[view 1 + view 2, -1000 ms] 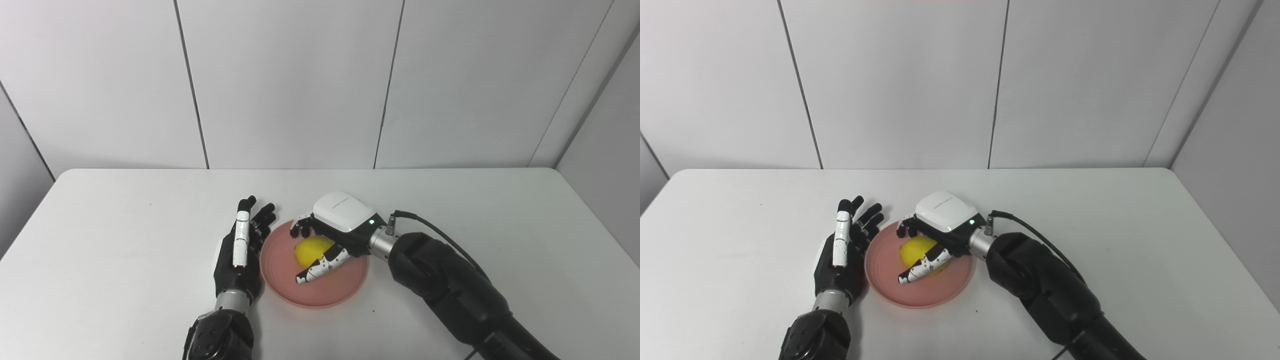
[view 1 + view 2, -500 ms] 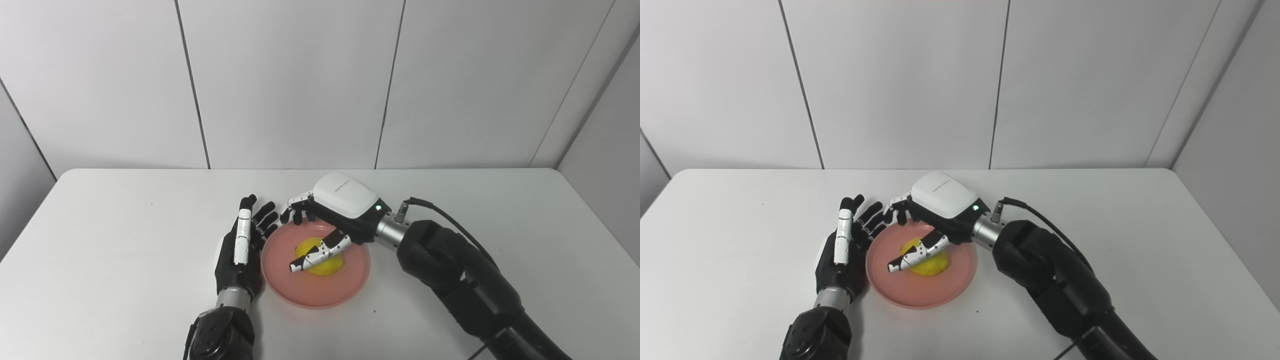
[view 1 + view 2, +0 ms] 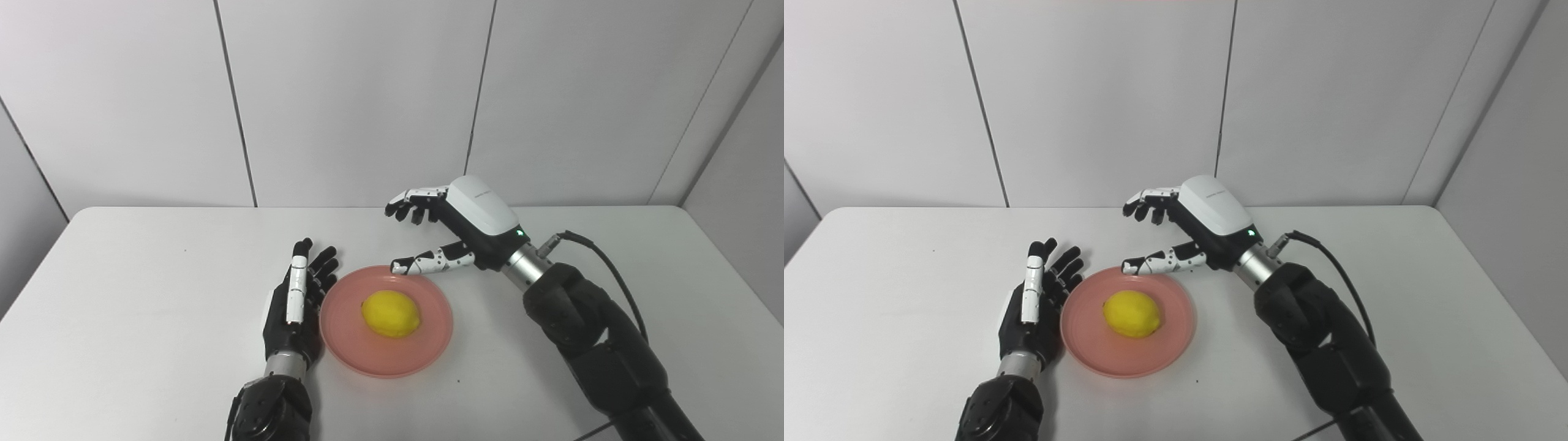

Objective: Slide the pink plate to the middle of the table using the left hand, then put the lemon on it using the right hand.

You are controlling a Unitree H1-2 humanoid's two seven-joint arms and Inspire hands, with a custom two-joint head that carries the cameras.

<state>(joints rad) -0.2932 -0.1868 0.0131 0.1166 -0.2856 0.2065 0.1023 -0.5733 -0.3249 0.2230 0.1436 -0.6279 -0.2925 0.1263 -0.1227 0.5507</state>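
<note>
While the lemon (image 3: 391, 313) lies alone in the well of the pink plate (image 3: 429, 349), the right hand (image 3: 456, 229) hangs in the air at about 1 o'clock from the plate, clear of both. Its fingers (image 3: 416, 203) are spread and curled over nothing, thumb apart below them with its tip above the plate's far rim; hand empty. Plate sits flat on the white tabletop (image 3: 135, 288), near the middle, slightly toward the near edge. Lemon long axis runs roughly 9 to 3 o'clock, centred on the plate. Left hand (image 3: 295, 303) rests at the plate's 9 o'clock, palm side toward the rim, fingers extended and a little fanned toward 12 o'clock, holding nothing. Cannot tell whether it touches the rim or stands just beside it.
</note>
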